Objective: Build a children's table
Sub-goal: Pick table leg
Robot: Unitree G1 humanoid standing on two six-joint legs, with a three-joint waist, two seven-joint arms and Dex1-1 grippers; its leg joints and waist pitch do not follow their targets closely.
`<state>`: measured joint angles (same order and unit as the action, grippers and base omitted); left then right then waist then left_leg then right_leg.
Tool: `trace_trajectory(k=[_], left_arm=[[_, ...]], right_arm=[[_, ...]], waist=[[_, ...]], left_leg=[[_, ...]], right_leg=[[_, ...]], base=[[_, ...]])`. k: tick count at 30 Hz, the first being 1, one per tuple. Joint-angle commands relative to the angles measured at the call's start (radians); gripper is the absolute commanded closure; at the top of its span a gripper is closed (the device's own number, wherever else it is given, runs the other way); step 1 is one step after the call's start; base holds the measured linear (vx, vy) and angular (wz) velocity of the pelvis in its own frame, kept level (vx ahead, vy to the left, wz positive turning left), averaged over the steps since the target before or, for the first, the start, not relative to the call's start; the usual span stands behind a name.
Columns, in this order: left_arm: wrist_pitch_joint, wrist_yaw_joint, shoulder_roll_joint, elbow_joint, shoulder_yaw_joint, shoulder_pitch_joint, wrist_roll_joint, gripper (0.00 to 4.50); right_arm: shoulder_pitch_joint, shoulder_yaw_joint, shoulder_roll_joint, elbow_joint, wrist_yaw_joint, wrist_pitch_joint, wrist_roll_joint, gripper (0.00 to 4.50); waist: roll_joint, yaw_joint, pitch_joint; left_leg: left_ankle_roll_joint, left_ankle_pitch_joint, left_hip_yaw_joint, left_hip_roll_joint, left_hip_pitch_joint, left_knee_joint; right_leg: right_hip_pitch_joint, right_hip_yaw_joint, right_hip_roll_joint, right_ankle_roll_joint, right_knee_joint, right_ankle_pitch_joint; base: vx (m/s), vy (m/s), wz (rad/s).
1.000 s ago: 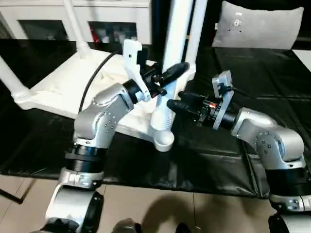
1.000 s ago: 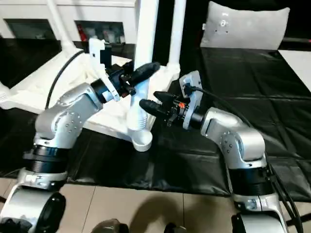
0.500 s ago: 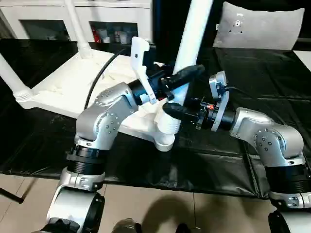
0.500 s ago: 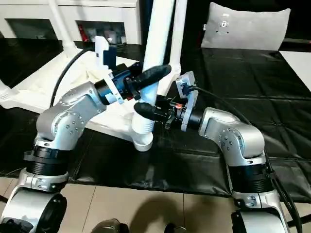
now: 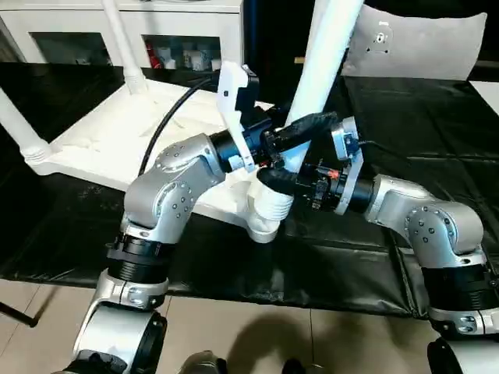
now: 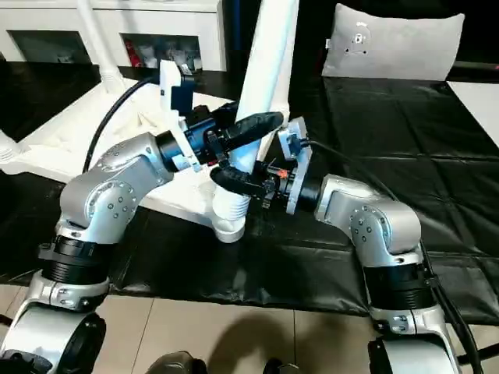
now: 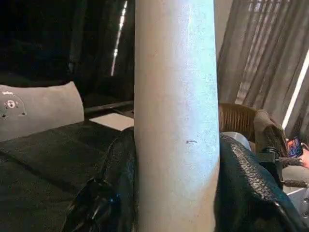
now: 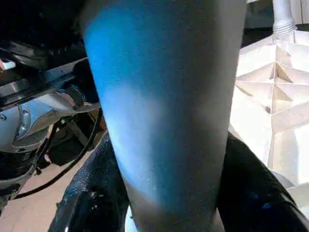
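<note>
Left pincer (image 5: 300,132), right pincer (image 5: 273,181) clamped

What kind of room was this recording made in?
Probably a lived-in room or a mock-up of one, not a factory: a white cabinet with glass doors stands at the back, a grey cushion lies behind the work surface, and curtains hang at one side.

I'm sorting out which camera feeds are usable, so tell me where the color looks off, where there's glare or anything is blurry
Right wrist view: the table leg carries a strong blue tint, and the dark fingers on each side of it are soft. Left wrist view: bright backlight through the curtains, a fainter bluish sheen on the leg. Left eye view: harsh glare on the white tabletop and leg, mild sheen on the black table cover.
</note>
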<state>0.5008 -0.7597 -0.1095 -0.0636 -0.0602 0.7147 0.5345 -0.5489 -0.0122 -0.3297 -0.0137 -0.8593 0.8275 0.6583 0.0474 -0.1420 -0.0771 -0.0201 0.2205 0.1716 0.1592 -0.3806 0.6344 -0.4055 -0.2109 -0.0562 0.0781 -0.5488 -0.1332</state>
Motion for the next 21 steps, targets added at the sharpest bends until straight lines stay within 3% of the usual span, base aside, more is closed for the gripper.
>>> trace_trajectory(k=[1, 6, 9, 10, 11, 14, 15, 17, 21], left_arm=[[-0.002, -0.026, 0.000, 0.027, -0.020, -0.005, 0.006, 2.64], [0.011, -0.009, 0.001, 0.030, -0.019, -0.007, 0.004, 2.64], [0.031, 0.000, 0.020, 0.031, 0.012, -0.004, 0.046, 2.64], [0.040, -0.008, 0.022, 0.042, 0.014, -0.006, 0.062, 2.08], [0.053, -0.018, 0.025, 0.055, 0.018, -0.008, 0.084, 1.94], [0.086, -0.032, 0.036, 0.084, 0.023, -0.013, 0.134, 1.91], [0.100, -0.038, 0.040, 0.095, 0.024, -0.015, 0.152, 1.61], [0.113, -0.053, 0.038, 0.111, 0.013, -0.019, 0.165, 1.52], [0.142, -0.081, 0.039, 0.136, -0.010, -0.034, 0.180, 1.15]], right_arm=[[-0.005, 0.011, -0.008, -0.010, 0.018, 0.013, -0.004, 2.46], [0.001, 0.010, -0.005, -0.003, 0.035, 0.010, -0.008, 2.50], [0.014, 0.028, 0.030, 0.002, 0.098, -0.048, -0.039, 2.51], [0.014, 0.031, 0.033, -0.001, 0.108, -0.040, -0.040, 2.52], [0.014, 0.030, 0.033, -0.004, 0.110, -0.038, -0.040, 2.53], [0.014, 0.025, 0.032, -0.004, 0.103, -0.033, -0.038, 2.54], [0.015, 0.021, 0.033, -0.001, 0.099, -0.033, -0.038, 2.55], [0.018, 0.016, 0.034, 0.002, 0.096, -0.036, -0.038, 2.55], [0.029, 0.003, 0.040, 0.005, 0.104, -0.042, -0.049, 2.56]], waist=[[-0.023, 0.002, 0.105], [-0.023, 0.002, 0.104], [-0.022, 0.003, 0.104], [-0.021, 0.005, 0.104], [-0.021, 0.005, 0.104], [-0.020, 0.003, 0.106], [-0.020, 0.003, 0.105], [-0.020, 0.001, 0.104], [-0.020, 0.003, 0.103]], left_leg=[[0.083, -0.013, -0.044, 0.100, 0.017, -0.067], [0.083, -0.010, -0.043, 0.098, 0.017, -0.067], [0.076, -0.011, -0.044, 0.099, 0.017, -0.067], [0.075, -0.008, -0.045, 0.100, 0.017, -0.068], [0.076, -0.005, -0.045, 0.100, 0.018, -0.068], [0.076, -0.003, -0.045, 0.106, 0.020, -0.067], [0.081, -0.007, -0.047, 0.108, 0.020, -0.068], [0.080, -0.008, -0.045, 0.104, 0.019, -0.068], [0.079, -0.004, -0.043, 0.100, 0.017, -0.068]], right_leg=[[0.075, 0.093, -0.135, -0.102, 0.066, -0.340], [0.075, 0.092, -0.135, -0.109, 0.068, -0.347], [0.073, 0.092, -0.136, -0.105, 0.068, -0.350], [0.074, 0.090, -0.136, -0.102, 0.069, -0.352], [0.074, 0.091, -0.136, -0.104, 0.069, -0.352], [0.073, 0.094, -0.138, -0.091, 0.065, -0.340], [0.071, 0.095, -0.138, -0.087, 0.065, -0.331], [0.073, 0.097, -0.140, -0.080, 0.063, -0.329], [0.074, 0.095, -0.137, -0.095, 0.067, -0.346]], base=[[0.000, 0.000, 0.00], [0.000, 0.000, 0.00], [0.000, 0.000, 0.00], [0.000, 0.000, 0.00], [0.000, 0.000, 0.00], [0.000, 0.000, 0.00], [0.000, 0.000, 0.00], [0.000, 0.000, 0.00], [0.000, 0.000, 0.00]])
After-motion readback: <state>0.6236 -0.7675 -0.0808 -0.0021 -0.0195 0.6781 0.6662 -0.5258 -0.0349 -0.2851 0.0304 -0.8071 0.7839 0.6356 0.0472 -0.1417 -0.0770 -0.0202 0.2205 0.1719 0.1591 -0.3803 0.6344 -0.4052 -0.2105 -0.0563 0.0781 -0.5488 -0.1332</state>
